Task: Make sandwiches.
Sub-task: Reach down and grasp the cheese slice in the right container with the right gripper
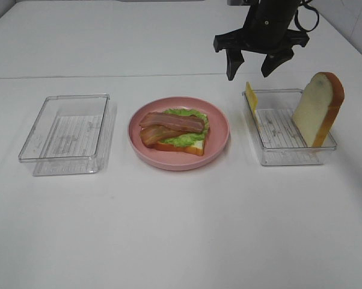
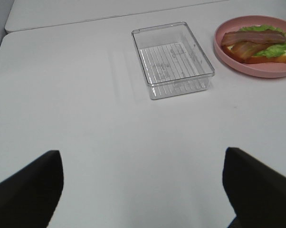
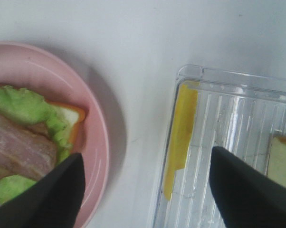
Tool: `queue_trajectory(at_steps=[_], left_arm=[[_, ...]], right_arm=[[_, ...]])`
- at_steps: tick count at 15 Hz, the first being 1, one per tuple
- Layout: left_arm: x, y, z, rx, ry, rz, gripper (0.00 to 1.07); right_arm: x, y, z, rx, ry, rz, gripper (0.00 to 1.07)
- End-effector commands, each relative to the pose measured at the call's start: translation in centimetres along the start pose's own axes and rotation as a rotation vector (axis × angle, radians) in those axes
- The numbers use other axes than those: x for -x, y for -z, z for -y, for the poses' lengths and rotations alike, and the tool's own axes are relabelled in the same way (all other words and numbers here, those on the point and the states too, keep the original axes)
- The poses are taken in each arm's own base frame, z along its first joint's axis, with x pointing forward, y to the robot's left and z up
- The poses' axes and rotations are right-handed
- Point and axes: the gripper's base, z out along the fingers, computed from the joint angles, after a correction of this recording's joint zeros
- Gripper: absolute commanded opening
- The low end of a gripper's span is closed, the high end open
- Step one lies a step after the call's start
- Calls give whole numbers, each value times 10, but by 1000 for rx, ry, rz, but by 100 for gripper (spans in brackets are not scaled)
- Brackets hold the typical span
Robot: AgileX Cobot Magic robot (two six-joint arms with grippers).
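Sandwich [image 1: 175, 131] lies half-built on the pink plate [image 1: 218, 129]. Right of the plate, your right jaws hang spread above the cheese [image 1: 251, 96] in the clear tray [image 1: 283, 158]; your left jaws gape empty.

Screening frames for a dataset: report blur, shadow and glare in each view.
Exterior high: even, bright light; white table nearly washed out; faint shadow beside the bread slice. Left wrist: clear tray sharp, fingers dark and blurred. Right wrist: soft throughout; pink plate throws a shadow toward the cheese slice.
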Motion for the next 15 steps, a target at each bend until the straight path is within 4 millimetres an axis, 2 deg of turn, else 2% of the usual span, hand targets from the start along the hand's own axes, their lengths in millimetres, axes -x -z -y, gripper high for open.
queue_trajectory(at_steps=[1, 7, 8, 10, 11, 14, 15], left_arm=[[-1, 2, 0, -1, 2, 29, 86], [-1, 2, 0, -1, 2, 29, 86], [-1, 2, 0, -1, 2, 29, 86], [-1, 2, 0, -1, 2, 29, 86], [-1, 2, 0, -1, 2, 29, 86], [-1, 2, 0, -1, 2, 29, 86], [-1, 2, 0, -1, 2, 29, 86]], right_arm=[[4, -12, 12, 19, -43, -20, 64], [1, -42, 18, 8, -52, -79, 56], [-1, -50, 19, 6, -53, -96, 52], [-1, -54, 19, 5, -54, -105, 46], [-1, -56, 19, 4, -54, -107, 39], [-2, -56, 19, 4, -59, -111, 4], [-2, -55, 19, 3, -60, -115, 0]])
